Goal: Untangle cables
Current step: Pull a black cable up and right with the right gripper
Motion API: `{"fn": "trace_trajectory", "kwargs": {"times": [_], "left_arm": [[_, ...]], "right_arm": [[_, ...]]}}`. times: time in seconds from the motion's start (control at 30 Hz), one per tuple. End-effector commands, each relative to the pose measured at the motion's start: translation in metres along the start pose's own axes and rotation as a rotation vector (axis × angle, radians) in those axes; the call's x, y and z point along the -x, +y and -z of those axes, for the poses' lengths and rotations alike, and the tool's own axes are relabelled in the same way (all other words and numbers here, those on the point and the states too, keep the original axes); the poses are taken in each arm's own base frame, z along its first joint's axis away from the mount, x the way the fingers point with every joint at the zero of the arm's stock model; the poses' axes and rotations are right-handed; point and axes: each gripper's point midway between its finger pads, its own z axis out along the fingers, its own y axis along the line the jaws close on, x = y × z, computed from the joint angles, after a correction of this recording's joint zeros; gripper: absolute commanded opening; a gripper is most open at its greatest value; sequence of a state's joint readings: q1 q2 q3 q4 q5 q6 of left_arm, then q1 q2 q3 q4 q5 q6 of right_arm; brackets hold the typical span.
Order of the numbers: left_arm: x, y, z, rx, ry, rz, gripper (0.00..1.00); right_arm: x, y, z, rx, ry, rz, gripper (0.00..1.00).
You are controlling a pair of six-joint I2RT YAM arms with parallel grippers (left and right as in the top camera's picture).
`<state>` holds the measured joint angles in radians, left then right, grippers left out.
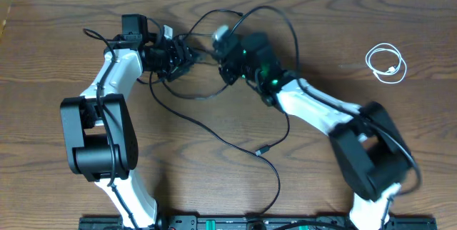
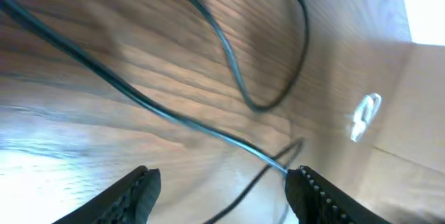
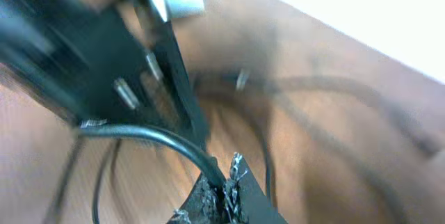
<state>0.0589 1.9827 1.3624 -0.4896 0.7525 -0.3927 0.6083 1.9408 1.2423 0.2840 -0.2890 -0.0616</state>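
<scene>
Right gripper (image 3: 224,186) shut on black cable (image 3: 139,131); left gripper (image 2: 222,182) open. Both nr table (image 1: 71,16) far edge; room in front.

Overhead: straight down on tabletop (image 1: 71,16), whole scene in frame. Left wrist: low, super close to wood. Right wrist: close too, blurry. Shared across all: black cables (image 2: 229,50).

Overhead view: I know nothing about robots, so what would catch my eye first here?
The left gripper and right gripper meet near the far edge of the table over a loose tangle of black cables. The right is shut on a black cable; the left is open. A white cable lies coiled alone at the right.
</scene>
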Motion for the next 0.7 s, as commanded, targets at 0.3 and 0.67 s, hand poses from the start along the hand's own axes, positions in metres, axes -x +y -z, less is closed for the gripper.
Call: {"fn": "trace_trajectory", "kwargs": {"times": [0.3, 0.67], "left_arm": [[0.015, 0.043, 0.004, 0.230, -0.096, 0.007, 0.86], [0.019, 0.064, 0.010, 0.350, -0.135, 0.016, 0.49]], "right_arm": [[0.171, 0.026, 0.129, -0.027, -0.393, 0.111, 0.01], [0.238, 0.043, 0.215, -0.055, -0.615, 0.180, 0.01]]}}
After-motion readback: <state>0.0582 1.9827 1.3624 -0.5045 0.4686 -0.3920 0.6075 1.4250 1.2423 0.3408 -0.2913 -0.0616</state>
